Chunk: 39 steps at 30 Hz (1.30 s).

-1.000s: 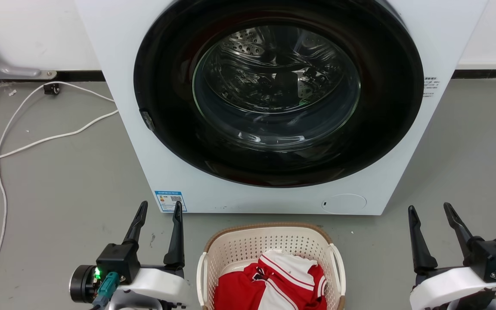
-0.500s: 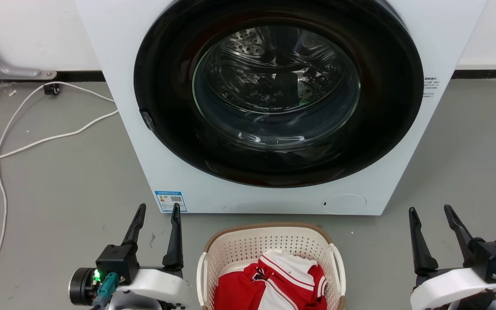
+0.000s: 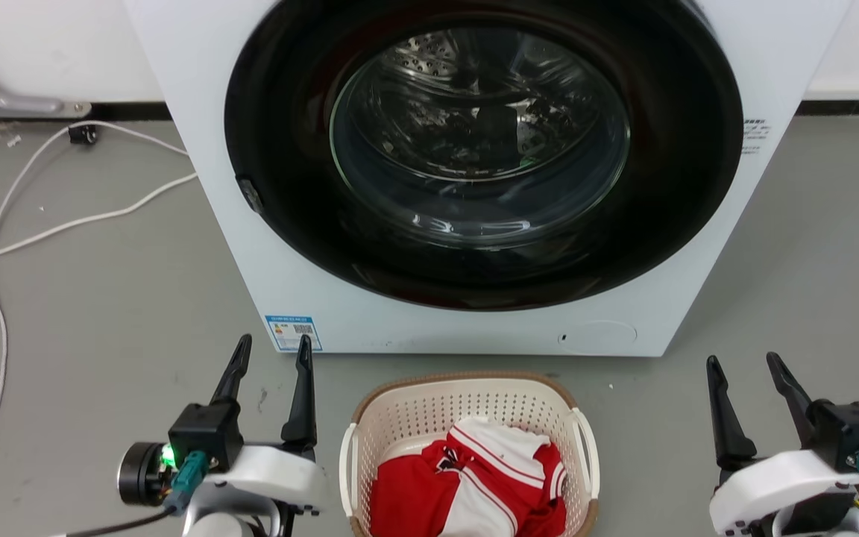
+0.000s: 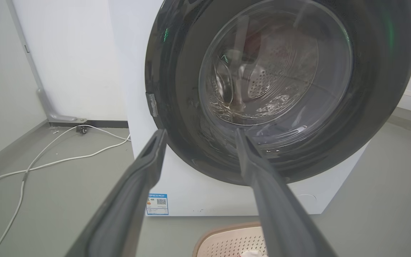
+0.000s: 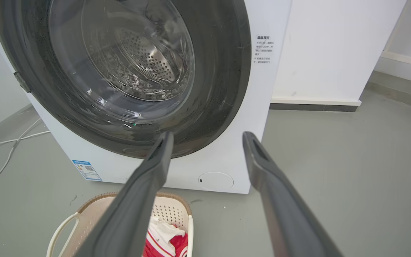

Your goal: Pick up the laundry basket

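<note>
1. Left claw (image 3: 273, 341) is held spread, near the laundry basket (image 3: 429, 418).
2. Right claw (image 3: 743, 360) is held spread, farther off.
3. The basket is set on the floor (image 3: 101, 298) before the washing machine (image 3: 191, 89).

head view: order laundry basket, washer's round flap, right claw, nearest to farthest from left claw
1. laundry basket, just right of the left claw
2. round flap, low right on the washer
3. right claw, far right, past the basket
</note>
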{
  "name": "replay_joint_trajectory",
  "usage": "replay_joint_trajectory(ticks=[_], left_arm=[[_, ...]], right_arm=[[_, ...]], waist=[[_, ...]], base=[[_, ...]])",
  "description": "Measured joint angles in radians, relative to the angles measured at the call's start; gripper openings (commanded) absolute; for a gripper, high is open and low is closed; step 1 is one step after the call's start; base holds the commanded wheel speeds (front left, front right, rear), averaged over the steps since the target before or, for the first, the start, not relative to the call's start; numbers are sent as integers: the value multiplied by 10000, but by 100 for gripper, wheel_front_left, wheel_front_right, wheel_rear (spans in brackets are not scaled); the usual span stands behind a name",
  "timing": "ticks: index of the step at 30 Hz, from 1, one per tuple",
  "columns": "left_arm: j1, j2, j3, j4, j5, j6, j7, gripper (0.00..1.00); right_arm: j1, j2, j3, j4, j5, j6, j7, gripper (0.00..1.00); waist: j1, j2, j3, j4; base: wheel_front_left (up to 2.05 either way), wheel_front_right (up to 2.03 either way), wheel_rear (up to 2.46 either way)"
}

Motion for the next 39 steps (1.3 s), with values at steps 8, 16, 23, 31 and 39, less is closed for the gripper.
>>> replay_joint_trajectory(ticks=[8, 16, 23, 31, 39], left_arm=[[-1345, 96, 127, 1312, -67, -362, 0, 100], [-2720, 291, 134, 3891, -435, -727, 159, 100], [-3889, 376, -58, 6247, -713, -1060, 591, 100], [-5391, 474, -364, 8270, -1112, -1250, 1256, 100], [-6532, 619, -876, 9599, -1570, -1292, 2059, 100]], right_arm=[[-1015, 4, -10, 965, -144, 0, 884, 100], [-2266, 10, 416, 2742, -92, 0, 1764, 100], [-3468, 13, 917, 4617, 56, 0, 2483, 100], [-5203, 15, 1528, 6684, 232, 0, 2853, 100], [-6859, 13, 2119, 8738, 660, 0, 2894, 100]], waist=[[1, 0, 985, -20], [1, 0, 2160, -46], [1, 0, 3045, -130], [2, 0, 4106, -221], [2, 0, 5162, -343]], base=[[0, 0, 0], [0, 0, 0], [0, 0, 0], [0, 0, 0], [0, 0, 0]])
